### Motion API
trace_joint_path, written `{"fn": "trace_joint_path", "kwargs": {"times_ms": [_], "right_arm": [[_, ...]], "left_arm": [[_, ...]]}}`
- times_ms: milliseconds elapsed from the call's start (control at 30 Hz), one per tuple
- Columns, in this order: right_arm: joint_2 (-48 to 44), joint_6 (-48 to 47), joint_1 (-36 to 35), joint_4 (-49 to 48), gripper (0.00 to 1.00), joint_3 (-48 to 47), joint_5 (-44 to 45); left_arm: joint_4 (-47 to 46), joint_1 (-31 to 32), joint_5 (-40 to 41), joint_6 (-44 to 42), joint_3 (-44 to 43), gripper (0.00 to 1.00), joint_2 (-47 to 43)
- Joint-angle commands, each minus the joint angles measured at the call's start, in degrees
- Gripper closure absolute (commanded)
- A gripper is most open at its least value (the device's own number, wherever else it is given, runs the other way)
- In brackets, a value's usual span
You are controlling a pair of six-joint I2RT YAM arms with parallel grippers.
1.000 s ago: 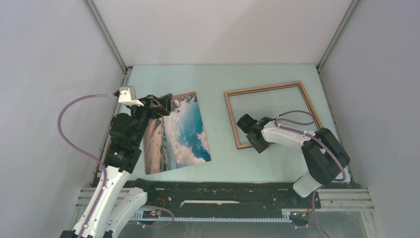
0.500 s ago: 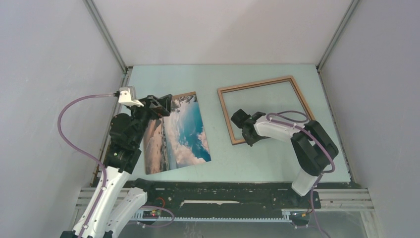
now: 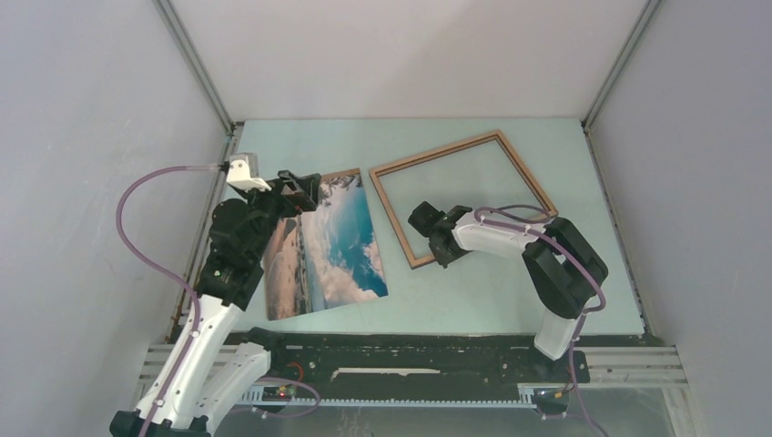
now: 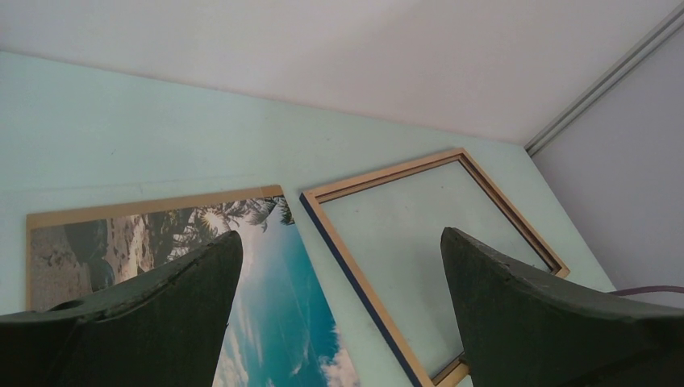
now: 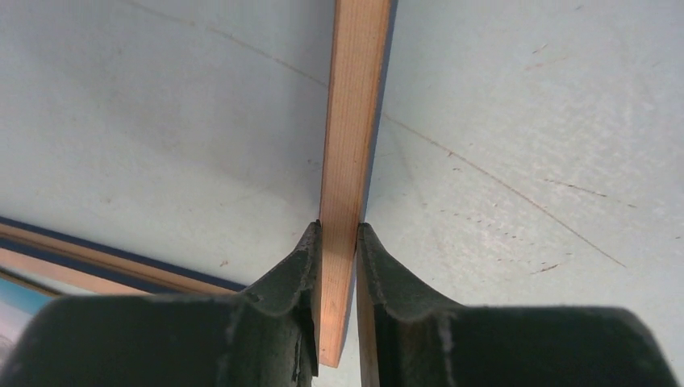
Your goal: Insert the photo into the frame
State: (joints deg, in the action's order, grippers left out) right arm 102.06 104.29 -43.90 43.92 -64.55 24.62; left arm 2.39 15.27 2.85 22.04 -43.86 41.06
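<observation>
The photo (image 3: 328, 241), a beach print, lies flat at the table's left; in the left wrist view the photo (image 4: 266, 290) shows below my fingers. The frame (image 3: 435, 151), thin light wood, lies turned at an angle just right of it, and the table shows through it. My right gripper (image 3: 428, 232) is shut on the frame's near rail close to its near-left corner. In the right wrist view the rail (image 5: 355, 121) stands pinched between the fingers (image 5: 302, 258) of that gripper (image 5: 339, 230). My left gripper (image 3: 305, 187) hovers open over the photo's far left corner, holding nothing; the left wrist view shows the gripper (image 4: 340, 235) and the frame (image 4: 381, 172).
Grey walls (image 3: 91, 137) enclose the pale green table (image 3: 473, 291) on three sides, with metal posts in the back corners. A black rail (image 3: 410, 350) runs along the near edge by the arm bases. Purple cables loop off both arms.
My right gripper has shut on the frame's near rail and dragged it leftward, turning it so its left corner now sits close to the photo. The left arm has shifted slightly.
</observation>
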Motion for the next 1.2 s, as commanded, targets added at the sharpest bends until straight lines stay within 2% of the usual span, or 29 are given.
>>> {"fn": "trace_joint_path", "kwargs": {"times_ms": [0,167,333,500,633,700,767,833,967,1000,1067,1167], "right_arm": [[-3.52,6.38,1.09,5.3,1.0,1.15,5.67],[-5.52,10.35,3.28,6.51,1.0,4.75,4.29],[-10.43,17.03,2.07,7.89,1.0,9.33,4.91],[-12.49,17.67,0.09,11.2,1.0,9.86,6.65],[-11.75,14.53,-0.99,11.27,1.0,9.89,7.8],[-11.22,14.41,-1.96,11.87,0.91,9.89,8.42],[-11.26,12.74,-2.51,10.99,0.74,9.89,8.25],[-12.25,8.87,-3.58,9.79,0.59,9.69,9.03],[-15.26,0.53,-7.19,10.96,0.33,7.47,14.27],[-15.97,-2.36,-7.87,11.38,0.31,6.92,15.64],[-17.97,-14.23,-9.04,7.66,0.25,6.75,18.26],[-19.17,-42.97,-9.09,-8.37,0.22,7.85,17.19]], "left_arm": [[-0.05,0.12,0.2,0.42,-3.87,0.0,0.5],[-0.04,0.12,-0.2,0.78,-3.93,0.0,0.13],[-0.09,0.11,-0.92,1.28,-3.96,0.0,-0.69],[-0.07,0.2,-1.36,1.63,-4.04,0.0,-1.43],[-0.1,0.5,-0.93,1.43,-4.0,0.0,-2.53],[0.0,0.79,-0.75,1.41,-3.96,0.0,-2.65],[0.01,0.91,-1.14,1.32,-4.03,0.0,-2.57],[0.09,0.9,-1.01,1.1,-4.16,0.0,-2.22],[2.09,0.91,-4.16,0.25,-6.01,0.0,0.1],[2.66,0.92,-4.75,0.42,-6.55,0.0,1.0],[4.33,0.82,-5.19,0.87,-7.76,0.0,3.0],[6.52,0.76,-4.48,2.23,-8.78,0.0,6.84]]}}
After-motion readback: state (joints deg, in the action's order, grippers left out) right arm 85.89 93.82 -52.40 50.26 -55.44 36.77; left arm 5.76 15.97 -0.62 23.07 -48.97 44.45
